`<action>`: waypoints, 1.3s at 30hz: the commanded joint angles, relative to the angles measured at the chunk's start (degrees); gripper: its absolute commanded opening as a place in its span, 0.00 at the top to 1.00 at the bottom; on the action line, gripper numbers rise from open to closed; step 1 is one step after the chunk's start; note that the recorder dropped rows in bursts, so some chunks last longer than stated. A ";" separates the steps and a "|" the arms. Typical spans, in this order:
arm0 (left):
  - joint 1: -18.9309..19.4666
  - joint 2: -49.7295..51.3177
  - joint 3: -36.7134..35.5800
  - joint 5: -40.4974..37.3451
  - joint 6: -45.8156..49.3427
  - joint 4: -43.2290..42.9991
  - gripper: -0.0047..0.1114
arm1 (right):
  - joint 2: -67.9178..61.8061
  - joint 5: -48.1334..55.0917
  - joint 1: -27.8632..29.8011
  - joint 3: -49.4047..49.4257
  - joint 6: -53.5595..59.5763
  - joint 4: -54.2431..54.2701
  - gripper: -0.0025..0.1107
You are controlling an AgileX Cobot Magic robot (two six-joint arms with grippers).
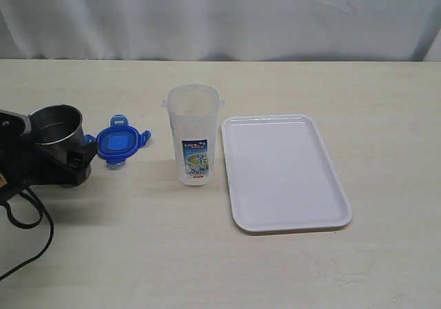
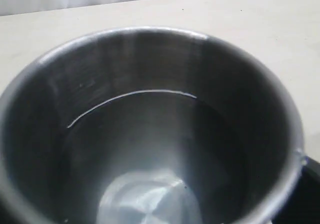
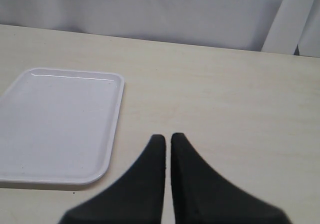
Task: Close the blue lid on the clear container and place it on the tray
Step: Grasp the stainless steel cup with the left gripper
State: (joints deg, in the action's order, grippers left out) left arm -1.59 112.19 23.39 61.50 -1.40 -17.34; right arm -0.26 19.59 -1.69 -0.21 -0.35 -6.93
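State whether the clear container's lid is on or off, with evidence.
Off: the clear container stands open-topped; the blue lid lies apart on the table beside the steel cup.

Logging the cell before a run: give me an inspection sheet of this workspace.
Surface: pale wood-grain table, no spills seen.
Job's things: small bright blue snap-flap plastic lid lies loose on the table; tall clear plastic container stands upright, uncapped, between lid and flat white rectangular plastic tray.
Clutter: tapered steel cup, left of the lid.
End effectors: left end effector at the cup, fingers apart, grip cannot be told; right end effector shut, holding nothing.
Cables: black cable looped beside the left arm.
Surroundings: white cloth backdrop.
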 commanded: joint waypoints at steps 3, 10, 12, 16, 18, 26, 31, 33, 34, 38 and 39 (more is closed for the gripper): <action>-0.44 0.15 0.30 0.46 0.10 0.05 0.07 | 0.26 0.05 0.23 0.21 -0.04 0.33 0.94; -0.44 0.15 0.30 0.56 0.10 0.05 0.07 | 0.26 0.05 0.23 0.21 -0.04 0.33 0.94; -0.44 0.15 0.30 0.56 -0.02 -0.22 0.07 | 0.26 0.05 0.23 0.21 -0.04 0.33 0.94; -0.44 0.15 0.30 0.56 -0.02 -0.06 0.07 | 0.26 0.05 0.23 0.21 -0.04 0.33 0.94; -0.44 0.15 0.30 0.56 -0.02 -0.06 0.07 | 0.26 0.05 0.23 0.21 -0.04 0.33 0.94; -0.44 0.15 0.30 0.56 -0.02 -1.08 0.07 | 0.26 0.05 0.23 0.21 -0.04 0.33 0.94; -0.44 0.15 0.30 0.56 -0.02 -1.08 0.07 | 0.26 0.05 0.23 0.21 -0.04 0.33 0.94; -0.44 0.15 0.30 0.56 -0.02 -1.08 0.07 | 0.26 0.05 0.23 0.21 -0.04 0.33 0.94; -0.44 0.15 0.30 0.56 -0.02 -1.08 0.07 | 0.26 0.05 0.23 0.21 -0.04 0.33 0.94; -0.44 0.15 0.30 0.56 -0.02 -1.08 0.07 | 0.26 0.05 0.23 0.21 -0.04 0.33 0.94; -0.44 0.15 0.30 0.56 -0.02 -1.08 0.07 | 0.26 0.05 0.23 0.21 -0.04 0.33 0.94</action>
State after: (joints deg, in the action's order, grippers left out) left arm -1.59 112.19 23.39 61.50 -1.40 -18.07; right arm -0.26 19.59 -1.69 -0.21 -0.35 -6.93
